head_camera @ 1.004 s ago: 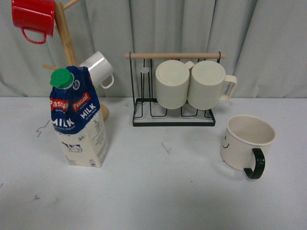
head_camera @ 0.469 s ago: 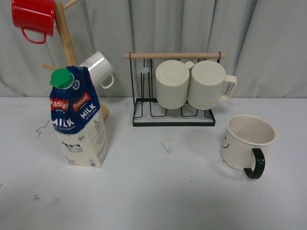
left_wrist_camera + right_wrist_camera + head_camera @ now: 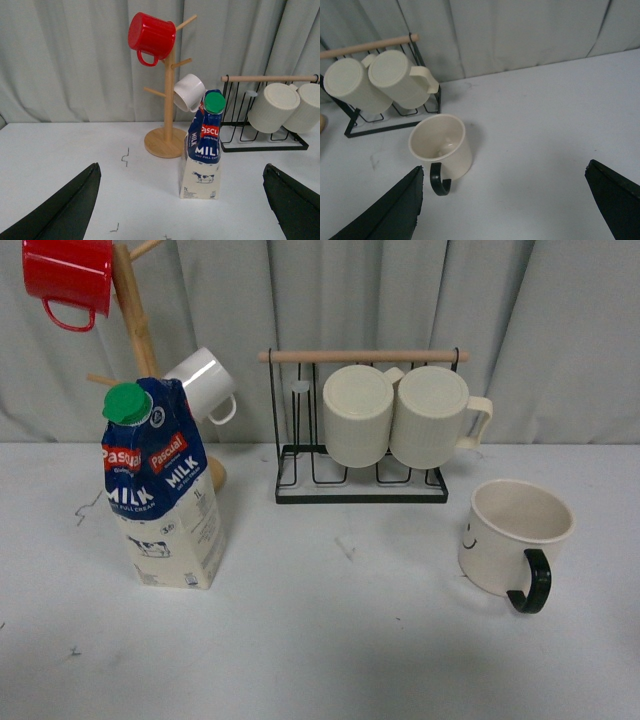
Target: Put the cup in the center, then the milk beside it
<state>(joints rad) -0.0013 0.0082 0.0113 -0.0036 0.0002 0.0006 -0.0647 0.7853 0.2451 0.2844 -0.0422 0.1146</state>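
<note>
The cup (image 3: 512, 537), a wide cream mug with a black handle facing front, stands upright at the right of the table; it also shows in the right wrist view (image 3: 442, 145). The milk (image 3: 165, 488), a blue and cream carton with a green cap, stands upright at the left; it also shows in the left wrist view (image 3: 202, 147). Neither arm shows in the front view. My left gripper (image 3: 182, 210) is open and empty, short of the milk. My right gripper (image 3: 505, 207) is open and empty, with the cup by one finger.
A black wire rack (image 3: 360, 485) with a wooden bar holds two ribbed cream mugs (image 3: 395, 415) at the back middle. A wooden mug tree (image 3: 135, 320) at the back left carries a red mug (image 3: 68, 278) and a small white mug (image 3: 205, 385). A grey curtain hangs behind.
</note>
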